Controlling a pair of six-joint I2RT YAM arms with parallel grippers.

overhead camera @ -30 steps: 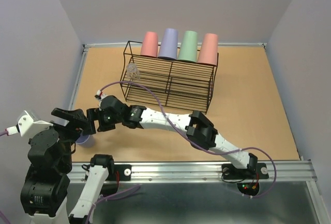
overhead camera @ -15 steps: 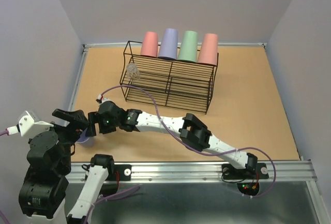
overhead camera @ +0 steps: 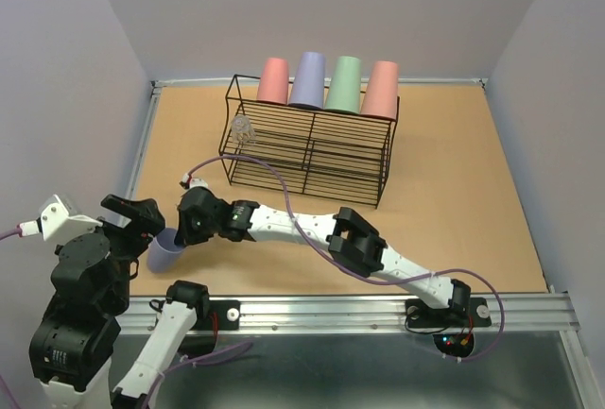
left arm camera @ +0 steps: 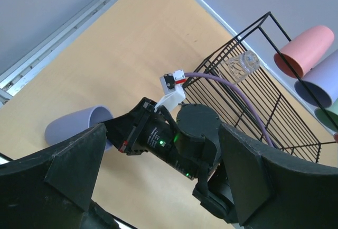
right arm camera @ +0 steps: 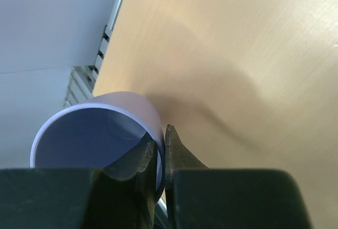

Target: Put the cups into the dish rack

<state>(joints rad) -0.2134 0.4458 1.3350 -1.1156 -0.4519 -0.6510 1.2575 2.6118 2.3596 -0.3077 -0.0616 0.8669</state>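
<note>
Okay, near edge first: the left gripper (overhead camera: 140, 218) hovers at roughly 8 o'clock high above the table (overhead camera: 454, 201), jaws spread wide with nothing between them. Just beside it, at its 5 o'clock, a purple cup (overhead camera: 164, 255) stands upright close to the table's near left corner. Its mouth faces up toward the right gripper (right arm camera: 158, 157). From its base at 5 o'clock the right arm (overhead camera: 302, 225) reaches across, and its gripper is pinched narrow on the cup's rim, one finger inside the mouth and one outside against the wall. Can't tell whether the cup rests on the wood or is a bit lifted. A purple cable (overhead camera: 250, 159) loops off the right wrist toward the rack. Further back, at 12 o'clock, the black wire rack (overhead camera: 312, 149) stands well apart from both grippers. A small clear cup (overhead camera: 244, 129) lies at the rack's left end, the 9 o'clock side, on the upper tier. Along the rack's far top edge four cups stand mouth down in a row. Left to right: pink cup (overhead camera: 273, 80), second purple cup (overhead camera: 308, 78), green cup (overhead camera: 344, 83), second pink cup (overhead camera: 382, 88), each touching or just beside its neighbour.
</note>
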